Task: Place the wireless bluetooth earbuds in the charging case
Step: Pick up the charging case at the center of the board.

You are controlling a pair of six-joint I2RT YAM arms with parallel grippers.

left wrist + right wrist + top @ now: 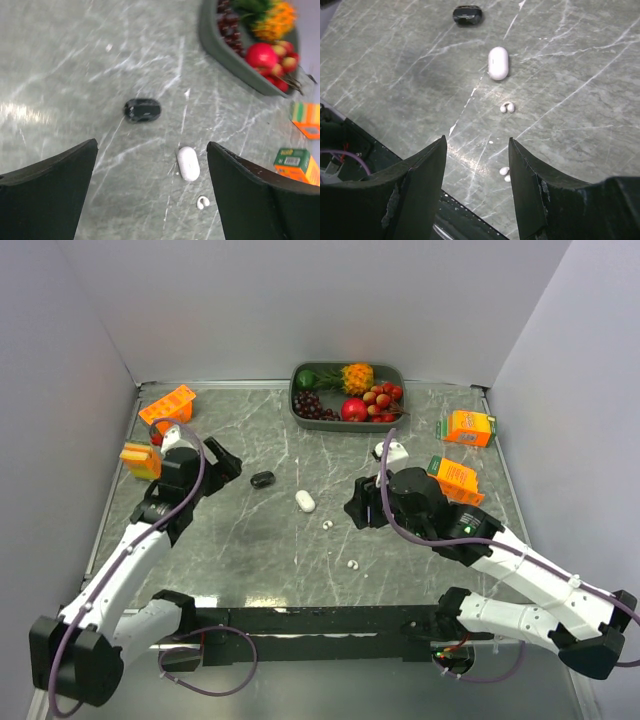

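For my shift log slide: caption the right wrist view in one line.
Right gripper open, empty, over the marble table; white earbuds, white case and black case lie ahead.

Centre: open tabletop [240, 550] around black case [262, 479] and white case [305, 501]. Top edge: fruit tray [294, 400]. Orange cartons [467, 427] crowd both upper sides.

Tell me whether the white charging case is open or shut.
Shut: the white charging case is a smooth pill with no raised lid; white earbuds lie loose beside it.
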